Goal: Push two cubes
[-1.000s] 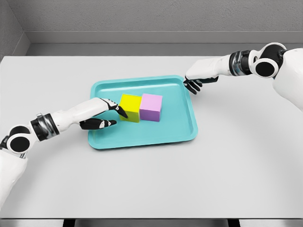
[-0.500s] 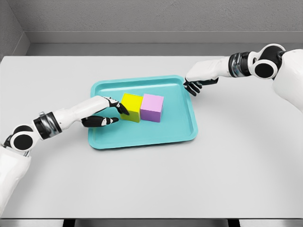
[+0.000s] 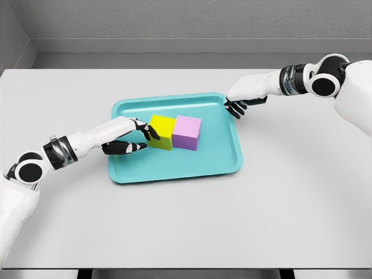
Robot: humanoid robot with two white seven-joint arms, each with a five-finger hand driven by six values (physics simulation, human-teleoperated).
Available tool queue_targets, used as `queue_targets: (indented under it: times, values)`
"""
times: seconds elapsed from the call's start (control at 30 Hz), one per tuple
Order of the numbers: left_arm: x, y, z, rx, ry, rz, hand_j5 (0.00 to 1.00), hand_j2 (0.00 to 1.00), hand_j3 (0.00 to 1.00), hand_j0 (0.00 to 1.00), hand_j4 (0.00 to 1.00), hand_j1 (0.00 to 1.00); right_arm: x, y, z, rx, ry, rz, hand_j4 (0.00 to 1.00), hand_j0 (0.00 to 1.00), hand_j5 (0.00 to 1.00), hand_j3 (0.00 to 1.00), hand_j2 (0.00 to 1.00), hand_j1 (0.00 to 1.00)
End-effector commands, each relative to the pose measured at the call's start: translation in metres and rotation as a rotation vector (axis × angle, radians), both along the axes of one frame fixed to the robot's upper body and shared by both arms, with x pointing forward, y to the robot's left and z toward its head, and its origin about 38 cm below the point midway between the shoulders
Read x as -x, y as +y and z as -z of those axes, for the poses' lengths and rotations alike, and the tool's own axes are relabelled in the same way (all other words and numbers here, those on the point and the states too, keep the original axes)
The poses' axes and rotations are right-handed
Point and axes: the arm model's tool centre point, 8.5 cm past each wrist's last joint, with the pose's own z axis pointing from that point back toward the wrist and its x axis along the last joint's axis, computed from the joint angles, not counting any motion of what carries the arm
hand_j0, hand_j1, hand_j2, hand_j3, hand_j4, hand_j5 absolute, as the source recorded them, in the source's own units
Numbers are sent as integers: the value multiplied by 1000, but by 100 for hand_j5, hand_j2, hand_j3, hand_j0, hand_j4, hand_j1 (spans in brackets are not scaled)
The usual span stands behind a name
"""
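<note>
Cubes: you have two, one yellow cube [image 3: 161, 131] and one purple cube [image 3: 186, 132]. They stand side by side in the tray, faces touching, yellow on the left and purple on the right.
Tray: you have one teal tray [image 3: 224, 160], lying flat on the white table [image 3: 290, 203] near its middle. Both cubes sit in the tray's upper half, about midway from left to right.
Left hand: your left hand [image 3: 129, 138] reaches in over the tray's left rim. Its dark fingers [image 3: 150, 131] are stretched out, loose and not curled round anything, with the upper fingertips against the yellow cube's left face. The thumb lies lower, pointing the same way, just short of the cube's lower corner. It grasps nothing.
Right hand: your right hand [image 3: 236, 104] sits at the tray's upper right corner, on or just above the rim; you cannot tell from this view whether it touches. Its fingers hang downward, partly bent, with nothing in them. It is well apart from the purple cube.
Arms: you see two white arms, the left one coming in from the lower left, the right one from the upper right.
Table: one pale surface under everything, with a grey wall [image 3: 174, 23] behind it.
Count: two cubes, one tray, two hands, both hands holding nothing.
</note>
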Motion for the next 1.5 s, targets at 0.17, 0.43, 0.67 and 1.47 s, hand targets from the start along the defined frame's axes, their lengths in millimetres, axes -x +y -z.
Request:
queue_targets:
  times: [0.17, 0.43, 0.67, 1.47]
  values:
    - [-1, 0, 8, -80, -9, 13, 59, 59, 59, 59, 59, 59, 1, 3, -2, -6, -4, -7, 19, 19, 19, 19, 19, 19]
    - [-4, -2, 11, -76, 1, 8, 59, 59, 59, 59, 59, 59, 2, 4, -3, -6, -5, -13, 19, 19, 19, 19, 19, 19]
    - [-3, 2, 10, -81, 1, 11, 59, 59, 59, 59, 59, 59, 7, 12, -2, 3, -7, -48, 19, 19, 19, 19, 19, 19]
    - [12, -10, 6, -87, -12, 80, 53, 53, 53, 53, 53, 53, -9, 44, 23, 9, 55, -17, 14, 14, 14, 14, 14, 14]
